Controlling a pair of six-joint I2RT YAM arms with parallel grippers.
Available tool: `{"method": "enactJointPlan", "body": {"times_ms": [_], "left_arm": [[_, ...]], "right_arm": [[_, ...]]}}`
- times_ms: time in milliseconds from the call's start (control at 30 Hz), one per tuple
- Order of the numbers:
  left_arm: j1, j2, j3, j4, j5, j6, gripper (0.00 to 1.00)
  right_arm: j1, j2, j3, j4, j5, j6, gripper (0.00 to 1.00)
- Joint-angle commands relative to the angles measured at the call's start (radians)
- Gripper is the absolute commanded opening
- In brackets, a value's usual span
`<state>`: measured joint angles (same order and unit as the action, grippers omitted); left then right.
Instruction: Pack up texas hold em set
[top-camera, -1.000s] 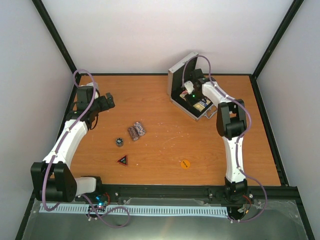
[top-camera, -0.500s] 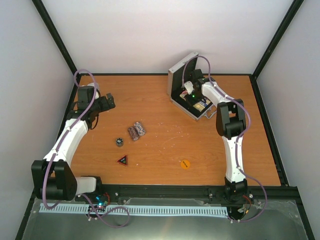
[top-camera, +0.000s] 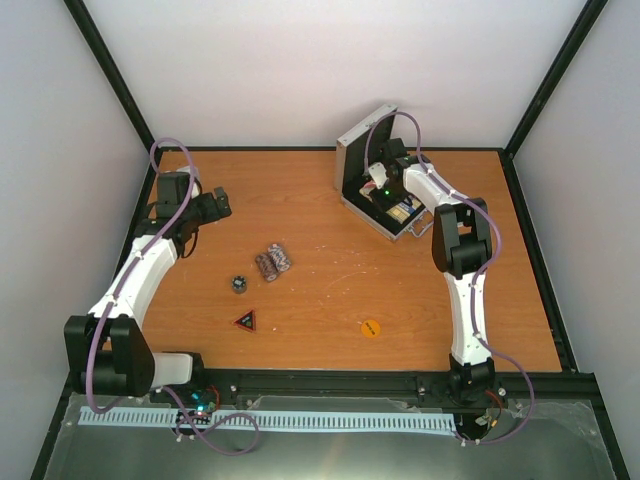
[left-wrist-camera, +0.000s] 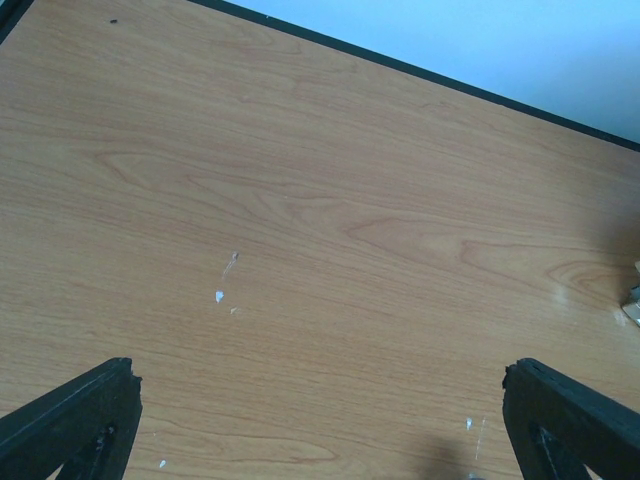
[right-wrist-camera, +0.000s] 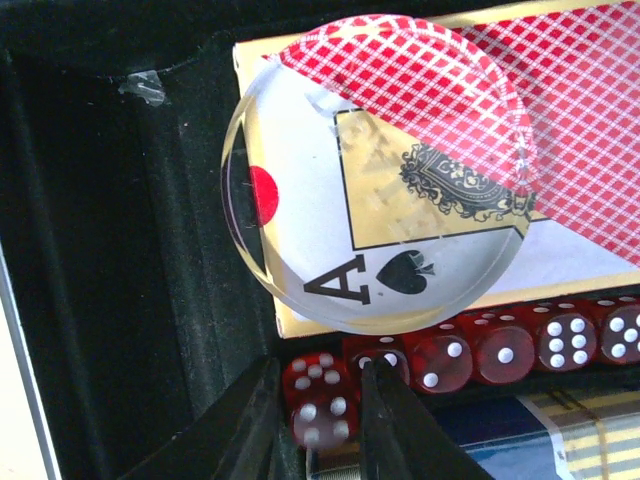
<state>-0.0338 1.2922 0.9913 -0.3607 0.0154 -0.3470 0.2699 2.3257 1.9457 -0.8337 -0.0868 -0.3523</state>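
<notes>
While the right arm's fingers (right-wrist-camera: 255, 425) are clenched narrowly on a red die (right-wrist-camera: 318, 400) at the bottom of the wrist view, that die sits at the left end of a row of dice (right-wrist-camera: 500, 350) lying inside the black-lined case (right-wrist-camera: 100, 250). Just above the row, a clear disc (right-wrist-camera: 385, 180) rests on a red-backed card deck (right-wrist-camera: 600, 120) showing the ace of spades. A blue-yellow deck (right-wrist-camera: 560, 420) shows at the lower right corner. From overhead the case sits at the upper middle of the bench (top-camera: 330, 210) with its lid up, and the right arm reaches into it. The left arm's fingers (left-wrist-camera: 70, 420) are spread wide with nothing between them, hanging over bare wood at the upper left of the overhead view. Left of centre, two striped chip stacks (top-camera: 273, 261) lie side by side, touching. Below them is a small dark piece (top-camera: 239, 285), too small to make out, and lower down the red-edged triangle (top-camera: 245, 320). The orange disc (top-camera: 370, 328) lies apart, lower centre-right. By my reckoning the cards and dice are packed or nearly so. The chips, triangle and disc are yet to go in, and the lid is yet to be shut.
</notes>
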Motion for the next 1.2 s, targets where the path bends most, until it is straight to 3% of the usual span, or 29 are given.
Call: {"method": "enactJointPlan", "body": {"times_ms": [0, 533, 900, 1167], "left_arm": [[0.0, 0.01, 0.044, -0.004, 0.011, 0.025, 1.0], [0.0, -0.004, 0.037, -0.006, 0.002, 0.017, 1.0], [-0.001, -0.008, 0.033, -0.006, -0.004, 0.016, 1.0], [0.0, -0.013, 0.029, -0.003, -0.004, 0.016, 1.0]], "right_arm": [[0.003, 0.015, -0.003, -0.006, 0.019, -0.006, 0.26], [0.002, -0.017, 0.008, 0.009, 0.053, 0.005, 0.38], [-0.003, -0.031, 0.004, 0.035, 0.101, 0.003, 0.38], [-0.004, -0.037, -0.011, 0.036, 0.057, 0.007, 0.4]]}}
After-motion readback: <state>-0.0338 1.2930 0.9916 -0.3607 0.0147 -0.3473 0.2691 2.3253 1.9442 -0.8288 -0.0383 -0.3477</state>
